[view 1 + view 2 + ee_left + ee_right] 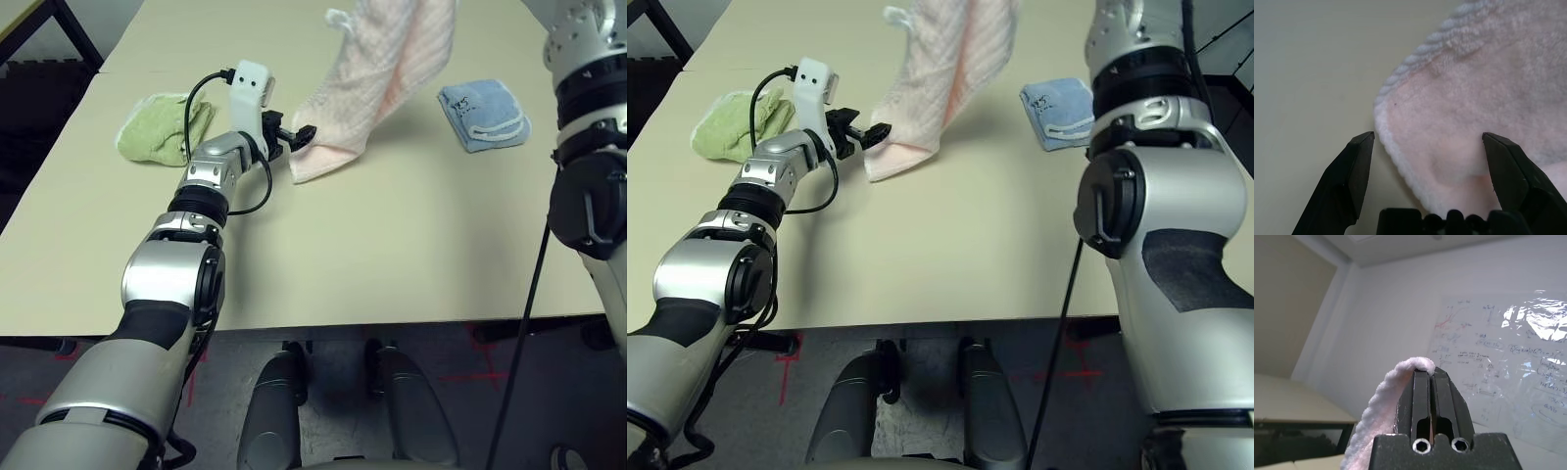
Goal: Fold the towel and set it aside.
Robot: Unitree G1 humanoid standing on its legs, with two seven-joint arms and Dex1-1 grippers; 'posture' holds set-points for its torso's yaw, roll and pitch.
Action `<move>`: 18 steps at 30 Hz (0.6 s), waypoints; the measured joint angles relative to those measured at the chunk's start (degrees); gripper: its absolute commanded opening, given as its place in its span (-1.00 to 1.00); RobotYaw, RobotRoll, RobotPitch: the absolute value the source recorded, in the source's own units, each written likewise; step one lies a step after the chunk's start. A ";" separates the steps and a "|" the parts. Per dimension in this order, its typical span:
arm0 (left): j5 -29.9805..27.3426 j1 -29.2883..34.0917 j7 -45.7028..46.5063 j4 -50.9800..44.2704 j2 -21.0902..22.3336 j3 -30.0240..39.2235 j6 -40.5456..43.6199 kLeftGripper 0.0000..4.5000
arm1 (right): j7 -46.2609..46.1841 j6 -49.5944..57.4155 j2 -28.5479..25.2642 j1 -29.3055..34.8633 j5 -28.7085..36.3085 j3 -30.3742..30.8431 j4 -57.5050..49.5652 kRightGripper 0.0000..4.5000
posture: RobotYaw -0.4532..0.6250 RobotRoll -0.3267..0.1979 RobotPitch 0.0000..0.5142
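Note:
The pale pink towel hangs down from above the table, its lower corner resting on the tabletop. My right gripper is raised high and shut on the towel's upper edge, whose white trim drapes over the closed fingers. My left gripper is low at the towel's bottom corner, fingers spread wide open. In the left wrist view the towel's corner lies between the two fingers, neither one pressing on it.
A crumpled light green towel lies on the table to the left of my left gripper. A folded light blue towel lies on the right. The beige table has bare room in front.

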 measured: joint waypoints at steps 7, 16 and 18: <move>-2.06 4.33 -1.35 -5.73 0.60 2.49 0.83 0.99 | -2.75 -0.02 2.76 -5.54 4.63 -5.70 1.28 -1.00 | -0.15 0.25 -0.24; -6.59 6.74 -9.77 -12.39 3.03 4.16 2.09 0.99 | 4.85 5.90 3.50 -5.61 6.79 -6.88 1.91 -1.00 | -0.10 0.25 -0.29; -7.17 7.01 -11.81 -14.05 3.04 4.06 3.09 0.99 | 5.88 6.41 3.52 -5.60 6.73 -6.82 1.91 -1.00 | -0.09 0.25 -0.29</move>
